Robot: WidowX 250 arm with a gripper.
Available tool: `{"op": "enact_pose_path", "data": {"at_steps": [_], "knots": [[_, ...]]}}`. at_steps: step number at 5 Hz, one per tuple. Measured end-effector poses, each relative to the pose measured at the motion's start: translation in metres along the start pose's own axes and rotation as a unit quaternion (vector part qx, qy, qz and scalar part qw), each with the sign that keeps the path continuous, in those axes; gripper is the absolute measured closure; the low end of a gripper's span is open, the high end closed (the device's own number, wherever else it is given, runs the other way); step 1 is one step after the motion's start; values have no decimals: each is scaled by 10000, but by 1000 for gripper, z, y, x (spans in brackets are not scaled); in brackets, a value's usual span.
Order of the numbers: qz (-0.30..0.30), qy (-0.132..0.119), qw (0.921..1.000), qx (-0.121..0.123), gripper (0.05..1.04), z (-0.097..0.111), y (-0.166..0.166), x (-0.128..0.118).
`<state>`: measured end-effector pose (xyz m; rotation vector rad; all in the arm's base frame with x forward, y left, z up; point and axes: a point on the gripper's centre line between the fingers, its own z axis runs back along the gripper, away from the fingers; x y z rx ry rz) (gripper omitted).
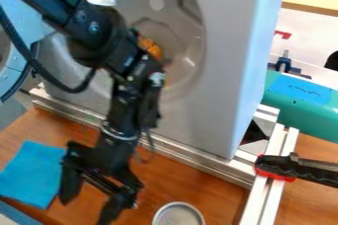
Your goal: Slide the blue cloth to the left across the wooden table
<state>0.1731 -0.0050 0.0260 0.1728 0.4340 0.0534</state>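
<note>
Blue cloth [31, 174] lies flat on the wooden table [198, 184], near the lower left of the camera view. My claw [87, 211] hangs just beside it, pointing down, one finger overlapping the cloth's edge in this view. Fingers are well apart, nothing between them. Can't tell whether I touch the cloth or the wood.

Round grey metal tin [178, 215] sits on the other side of me, at the bottom edge of the view, partly cut off. Can't tell how deep it is.

Behind me: metal rail [191, 161] along the foot of a big grey panel [214, 95] with a round recess. Something orange [150, 47] shows past my arm, partly hidden.

Further right: white rails [267, 194] meet that rail, with a black-and-red clamp [284, 167] on them. Beyond, a green case [316, 118] carries a blue label [300, 89] with handwriting.
</note>
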Motion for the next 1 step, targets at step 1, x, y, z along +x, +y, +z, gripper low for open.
{"op": "enact_pose_path", "data": {"at_steps": [1], "knots": [[-217, -63, 9997, 9, 83, 4, -14, -6]]}}
